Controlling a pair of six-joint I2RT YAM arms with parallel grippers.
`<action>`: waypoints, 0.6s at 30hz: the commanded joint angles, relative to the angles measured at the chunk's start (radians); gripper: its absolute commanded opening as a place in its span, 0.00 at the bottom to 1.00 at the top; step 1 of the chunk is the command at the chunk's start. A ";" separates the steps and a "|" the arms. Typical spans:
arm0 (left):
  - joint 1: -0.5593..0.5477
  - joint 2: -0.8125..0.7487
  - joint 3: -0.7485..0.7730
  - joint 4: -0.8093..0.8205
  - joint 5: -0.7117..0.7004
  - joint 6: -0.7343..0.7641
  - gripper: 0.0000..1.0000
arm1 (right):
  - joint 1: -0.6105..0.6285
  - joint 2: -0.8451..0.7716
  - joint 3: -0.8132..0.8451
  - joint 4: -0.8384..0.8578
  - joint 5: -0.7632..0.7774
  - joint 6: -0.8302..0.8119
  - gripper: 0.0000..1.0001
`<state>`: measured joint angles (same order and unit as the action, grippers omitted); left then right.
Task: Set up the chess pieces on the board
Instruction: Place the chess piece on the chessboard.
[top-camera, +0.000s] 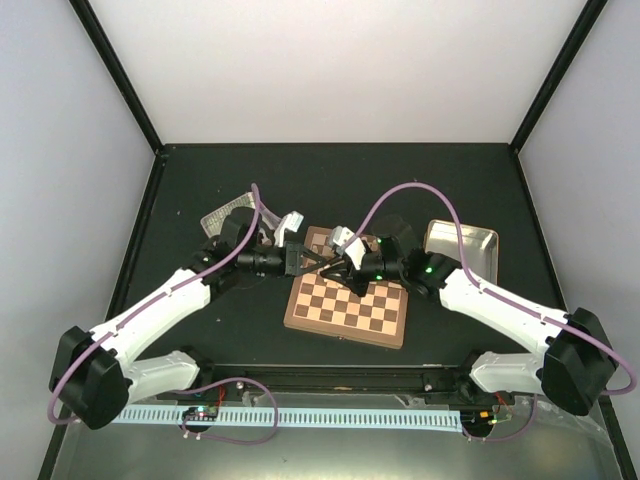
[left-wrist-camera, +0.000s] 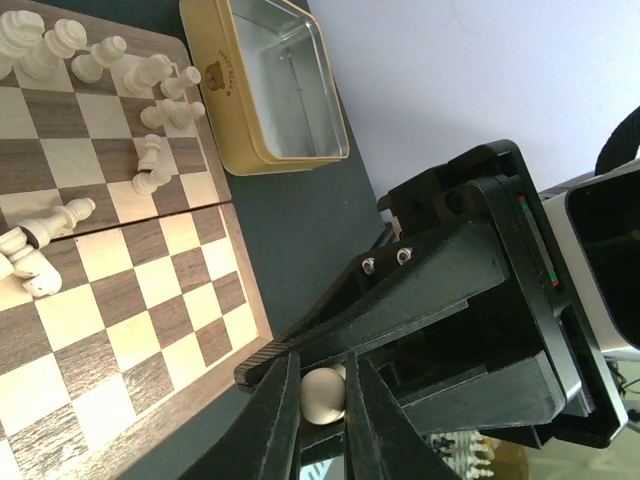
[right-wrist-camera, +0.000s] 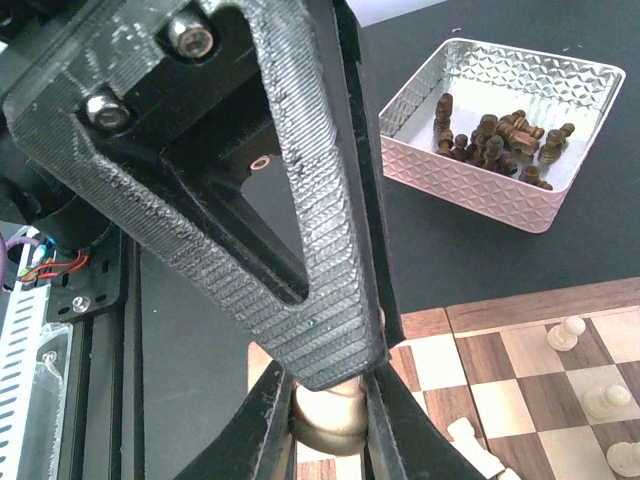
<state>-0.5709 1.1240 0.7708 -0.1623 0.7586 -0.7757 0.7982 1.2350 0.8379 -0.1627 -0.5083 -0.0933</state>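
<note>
Left hand (left-wrist-camera: 322, 378) clenched on cream chess piece (left-wrist-camera: 322, 396); right hand (right-wrist-camera: 328, 402) grasping the same one, above board (top-camera: 372, 312), 11 o'clock corner.

pale chess pieces (left-wrist-camera: 150, 165) cluster along the checkered board's (left-wrist-camera: 100, 300) edge.

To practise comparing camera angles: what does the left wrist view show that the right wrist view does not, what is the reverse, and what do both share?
Only the left wrist view: a gold-rimmed tin beside the board, looking empty inside.
Only the right wrist view: a white patterned tin off the board, holding dark brown pieces.
Both: the board, cream chess pieces on it, and a pale piece pinched between that view's own fingers.
</note>
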 joint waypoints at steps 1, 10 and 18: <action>-0.006 0.019 0.056 0.004 0.063 0.043 0.06 | 0.009 0.009 0.016 0.008 -0.036 -0.019 0.01; -0.009 0.024 0.059 -0.035 0.012 0.097 0.02 | 0.008 0.026 0.038 -0.011 0.047 0.061 0.35; -0.081 0.102 0.164 -0.187 -0.352 0.288 0.02 | 0.008 -0.089 -0.097 0.054 0.256 0.274 0.65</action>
<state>-0.6033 1.1652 0.8288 -0.2584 0.6308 -0.6209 0.8036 1.2278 0.8085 -0.1513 -0.4141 0.0460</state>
